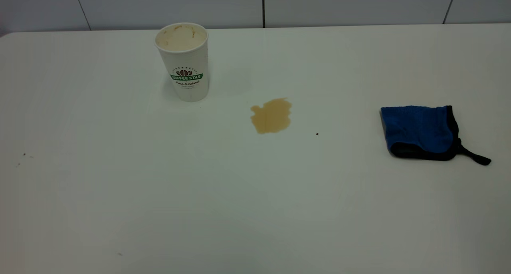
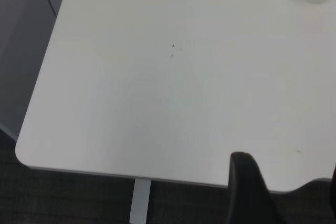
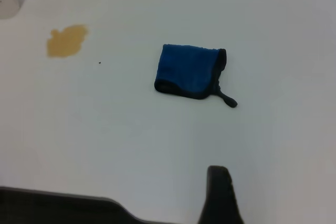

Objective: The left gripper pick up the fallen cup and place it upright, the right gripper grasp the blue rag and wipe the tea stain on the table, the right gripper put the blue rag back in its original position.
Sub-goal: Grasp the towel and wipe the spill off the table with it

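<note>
The cup (image 1: pixel 183 62) stands upright at upper left; the tea stain (image 1: pixel 271 115) lies mid-frame, the blue rag (image 1: pixel 419 132) right, a dark speck (image 1: pixel 317 134) between. The left gripper's fingers are partly open, the right's wide open.

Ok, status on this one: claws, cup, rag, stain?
Cup upright. Tea stain unwiped. Blue rag untouched, right of stain. Both claws off the work; nothing in the way.

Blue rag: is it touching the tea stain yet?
Apart. The exterior view shows bare table between the blue rag and the tea stain.
</note>
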